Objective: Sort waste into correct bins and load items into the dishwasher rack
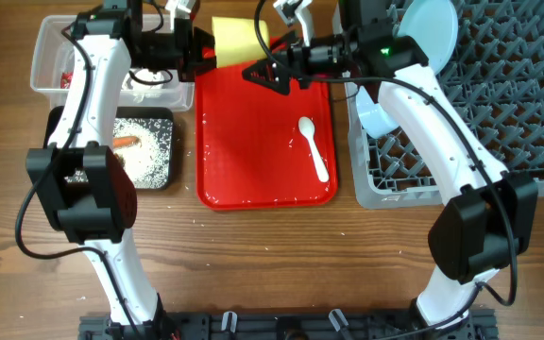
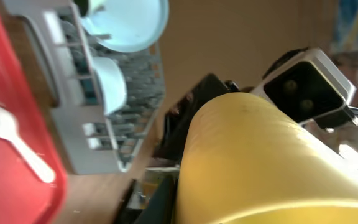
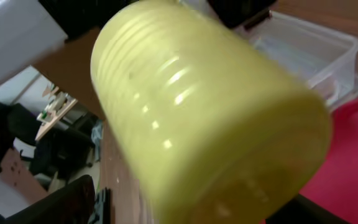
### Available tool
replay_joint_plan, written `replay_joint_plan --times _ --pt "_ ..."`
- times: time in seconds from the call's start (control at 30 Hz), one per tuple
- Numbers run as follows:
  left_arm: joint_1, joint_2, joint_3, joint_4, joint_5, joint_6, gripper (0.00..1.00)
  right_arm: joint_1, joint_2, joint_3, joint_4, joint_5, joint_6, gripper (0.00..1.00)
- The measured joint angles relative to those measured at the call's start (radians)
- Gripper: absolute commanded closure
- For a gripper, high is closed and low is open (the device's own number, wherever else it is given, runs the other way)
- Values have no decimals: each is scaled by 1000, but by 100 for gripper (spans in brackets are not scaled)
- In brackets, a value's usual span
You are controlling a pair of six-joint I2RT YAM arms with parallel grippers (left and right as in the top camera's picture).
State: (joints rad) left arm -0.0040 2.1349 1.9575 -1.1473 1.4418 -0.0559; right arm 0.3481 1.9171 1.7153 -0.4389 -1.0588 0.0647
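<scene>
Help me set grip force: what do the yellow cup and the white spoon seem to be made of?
Yellow cup: likely plastic with a satin finish; moulded ribs ring its wall and catch soft highlights. White spoon: probably thin plastic, uniform white and slightly glossy; it is too small here to be sure.

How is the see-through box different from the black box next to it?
The clear tub is see-through and looks deeper; the black bin is dark and shallow. The clear tub holds a red wrapper and a white tissue; the black bin holds rice grains and a carrot piece. Both are rectangular and similar in size.
</scene>
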Motion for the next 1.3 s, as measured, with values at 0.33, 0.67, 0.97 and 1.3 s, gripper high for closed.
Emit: replay_joint_plan --times 0.33,0.67,0.97,1.3 --pt "-6 0 0 -74 49 3 96 0 0 0 180 -13 48 29" --pt "-2 0 0 -77 117 11 96 -10 0 0 254 -92 48 32" --pt "-3 -6 0 -107 113 14 96 -5 8 -6 322 -121 47 14" --pt "-10 -6 0 -133 114 18 96 1 9 -6 359 -113 48 33"
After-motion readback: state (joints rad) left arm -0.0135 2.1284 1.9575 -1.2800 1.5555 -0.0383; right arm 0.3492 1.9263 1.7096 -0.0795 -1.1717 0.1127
